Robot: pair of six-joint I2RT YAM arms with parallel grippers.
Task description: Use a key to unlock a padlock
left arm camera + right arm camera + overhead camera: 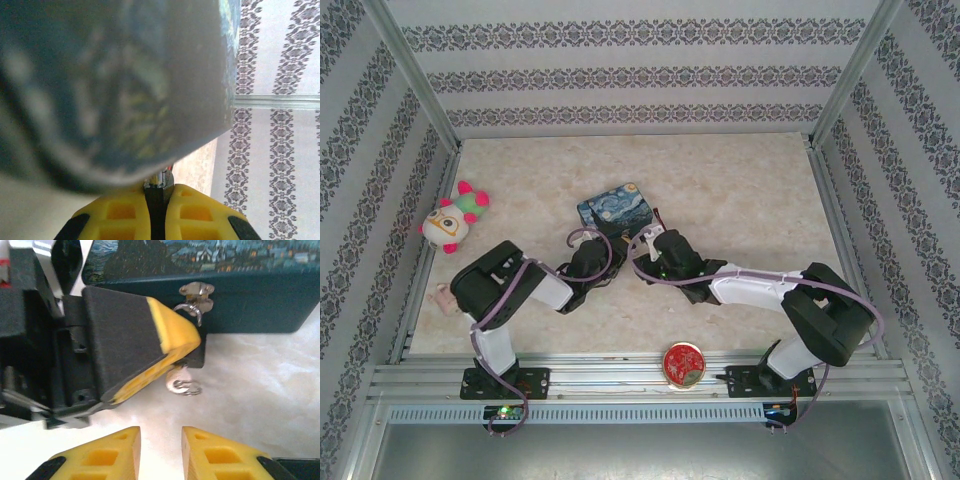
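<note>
The padlock's black body (159,196) is pinched between the yellow fingers of my shut left gripper (159,192), and its silver shackle (160,177) pokes out above them. In the right wrist view a corner of the padlock (198,356) shows past the left finger (172,332). Its shackle (194,310) hooks through the latch (197,289) of the blue painted tin (250,300). The key (176,379), with a small wire ring (188,389), hangs from the padlock's underside. My right gripper (160,447) is open just short of the key, holding nothing.
The blue tin (615,208) lies mid-table with both grippers, left (608,256) and right (642,248), at its near side. A plush toy (452,218) sits at the far left, a red round tin (682,364) on the front rail.
</note>
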